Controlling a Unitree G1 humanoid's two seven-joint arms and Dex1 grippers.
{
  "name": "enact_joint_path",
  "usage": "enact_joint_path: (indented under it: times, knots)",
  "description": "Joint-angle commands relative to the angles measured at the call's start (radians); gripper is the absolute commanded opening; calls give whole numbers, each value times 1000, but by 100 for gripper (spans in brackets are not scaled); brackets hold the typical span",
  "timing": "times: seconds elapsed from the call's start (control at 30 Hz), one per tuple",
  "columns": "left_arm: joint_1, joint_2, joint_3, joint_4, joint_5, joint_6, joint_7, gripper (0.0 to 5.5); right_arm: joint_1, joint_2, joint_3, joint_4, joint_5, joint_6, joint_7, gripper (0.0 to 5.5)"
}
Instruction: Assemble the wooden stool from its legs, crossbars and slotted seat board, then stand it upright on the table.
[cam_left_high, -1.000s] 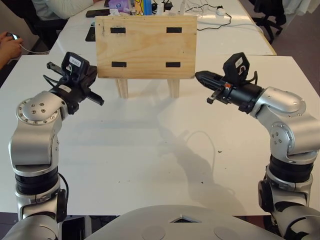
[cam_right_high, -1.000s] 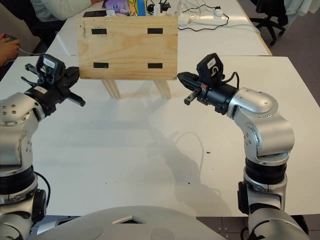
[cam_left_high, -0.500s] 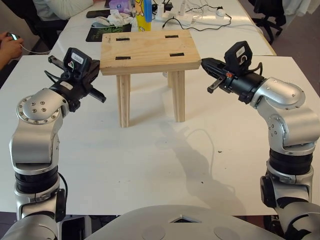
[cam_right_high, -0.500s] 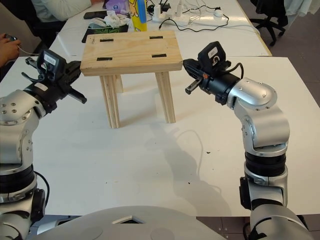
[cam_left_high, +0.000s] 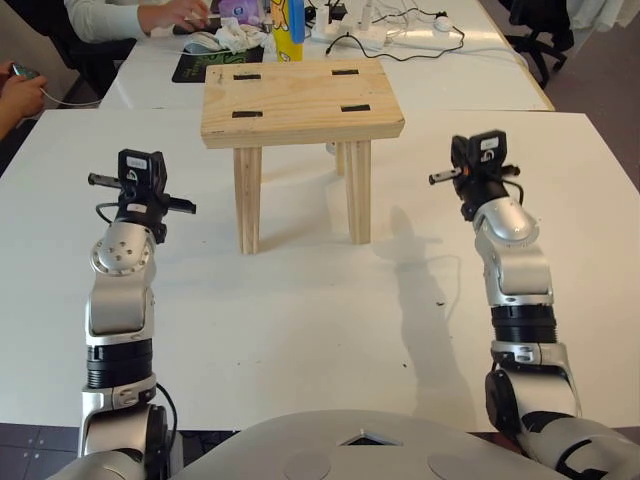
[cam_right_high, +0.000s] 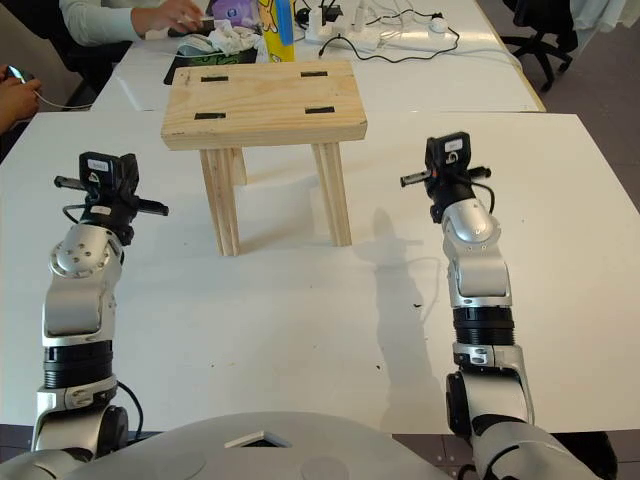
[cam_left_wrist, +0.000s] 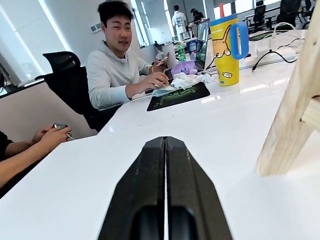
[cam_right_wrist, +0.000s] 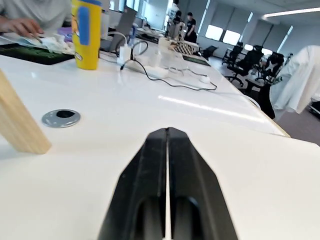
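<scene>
Stool (cam_left_high: 302, 100) stands upright at upper centre of the worktop (cam_left_high: 300, 330); both pairs of jaws clenched empty, clear either side. Any retreat should go outward, off its legs (cam_left_high: 248, 200).

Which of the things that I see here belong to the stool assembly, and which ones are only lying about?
Job: light wooden stool with four black slots, standing upright on the white table.
Lying about: yellow tumbler with blue handle; black desk mat; crumpled white tissues; white power strip.
</scene>
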Motion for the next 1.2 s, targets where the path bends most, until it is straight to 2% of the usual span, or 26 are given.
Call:
enact_joint_path:
  times: [0.03,0.23,1.2]
  knots:
    - [19,-71,6,128,-22,-161,28,1,46,51,-17,98,-4,-143,-35,0]
    - [65,-82,-30,200,-5,-244,9,1,90,63,27,99,-31,-205,-12,0]
    - [60,-85,-59,344,-6,-365,2,1,69,83,51,220,-45,-283,0,0]
